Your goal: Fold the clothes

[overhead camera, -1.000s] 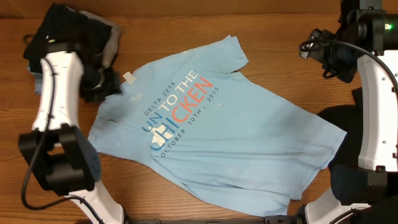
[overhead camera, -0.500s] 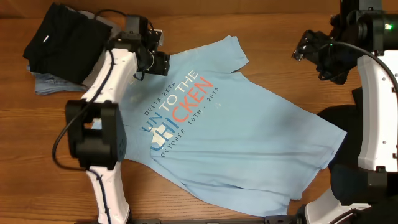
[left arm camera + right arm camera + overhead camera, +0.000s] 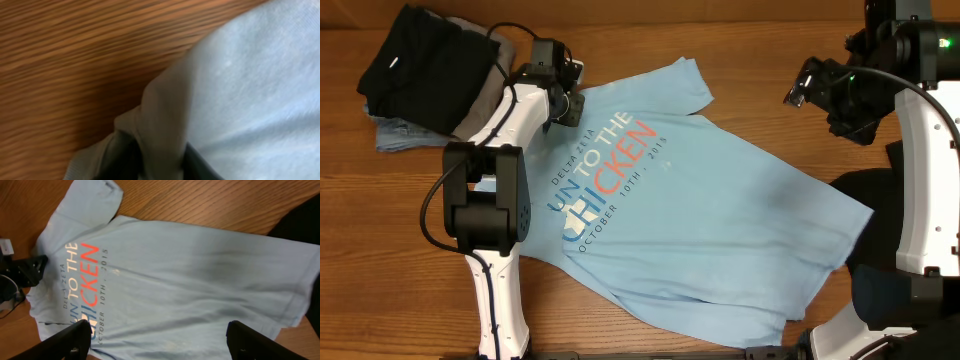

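T-shirt (image 3: 720,220), light blue with white and coral lettering facing up, lies spread flat across the middle of a wooden table (image 3: 760,40). Left gripper (image 3: 568,100) sits at the shirt's neck edge, upper left, pinching a raised fold of the blue fabric. Right gripper (image 3: 160,341) hovers above bare table to the upper right of the shirt, fingers spread wide and holding nothing. Folded black garment (image 3: 420,65) rests on a small pile in the table's top left corner.
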